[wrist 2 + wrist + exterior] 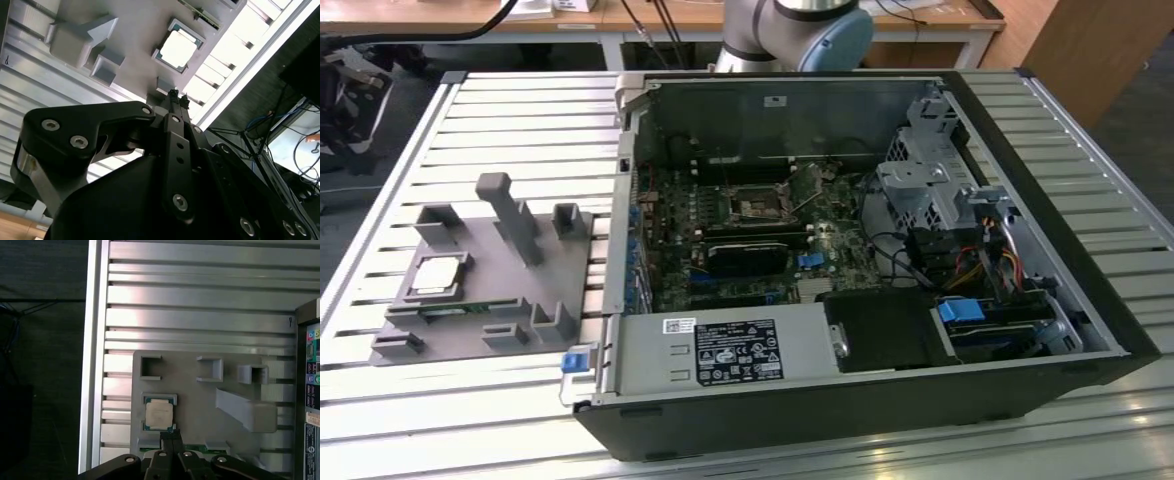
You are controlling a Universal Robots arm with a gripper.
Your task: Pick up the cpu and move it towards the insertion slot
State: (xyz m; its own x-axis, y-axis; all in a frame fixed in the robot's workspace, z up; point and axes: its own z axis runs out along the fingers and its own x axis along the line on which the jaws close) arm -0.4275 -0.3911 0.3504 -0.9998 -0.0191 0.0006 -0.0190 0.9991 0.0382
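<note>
The cpu is a small silvery square lying flat in a recess of the grey fixture on the exterior view's left. In both wrist views the cpu lies below and just beyond my gripper. The black fingertips are pressed together with nothing between them, well above the chip. The insertion slot is the square silver-framed socket on the motherboard inside the open computer case, on the exterior view's right of the fixture.
The fixture carries upright posts and blocks, and a green memory stick beside the cpu. The case wall stands between fixture and motherboard. A black card, cables and a drive cage crowd the case. The slatted metal table surrounds everything.
</note>
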